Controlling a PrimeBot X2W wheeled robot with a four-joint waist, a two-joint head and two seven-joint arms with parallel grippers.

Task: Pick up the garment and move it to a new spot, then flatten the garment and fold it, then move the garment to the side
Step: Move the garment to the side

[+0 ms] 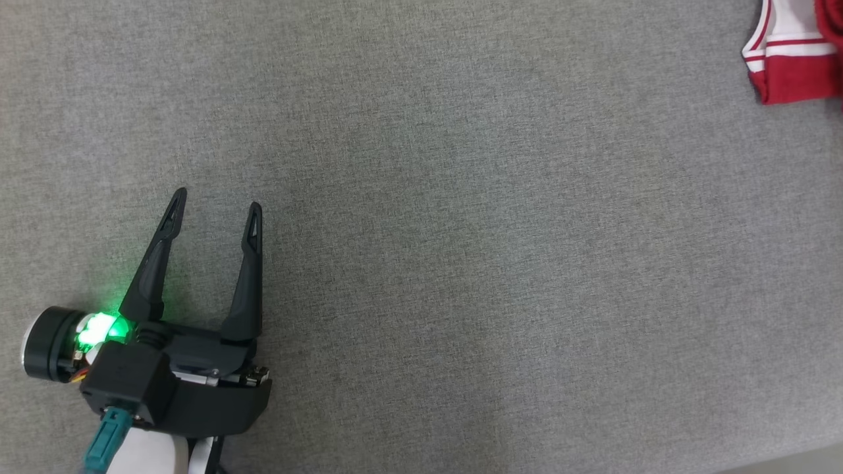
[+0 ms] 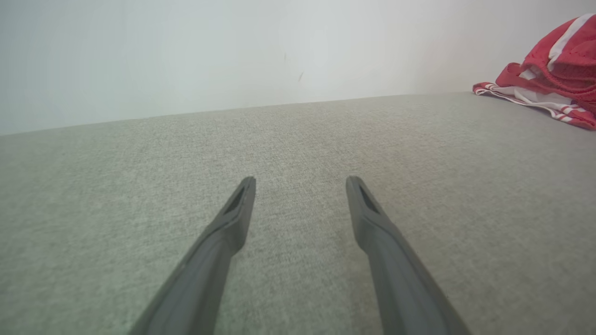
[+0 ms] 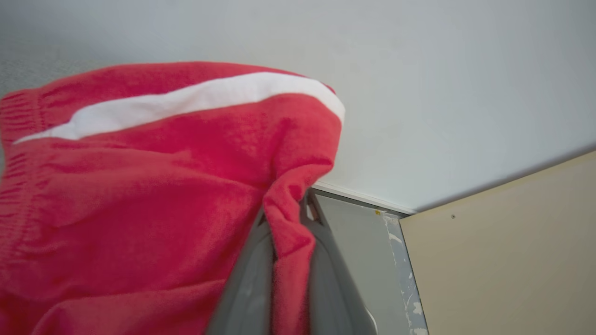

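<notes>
Soft, light red-and-white garment (image 1: 793, 62), upper right of the head view, partly resting on the grey tabletop (image 1: 461, 230), one fold pinched between our closed right fingers (image 3: 326, 284), our left fingers (image 1: 155, 263) spread and empty; we judge its banded edge the surer hold.

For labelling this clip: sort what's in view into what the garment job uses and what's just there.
Job in hand:
- red-and-white garment, a fold pinched between the right gripper's fingers
- right gripper
- left gripper, fingers apart, holding nothing

Just there:
- grey fabric surface, bare under the left gripper
- pale wall
- beige panel
</notes>
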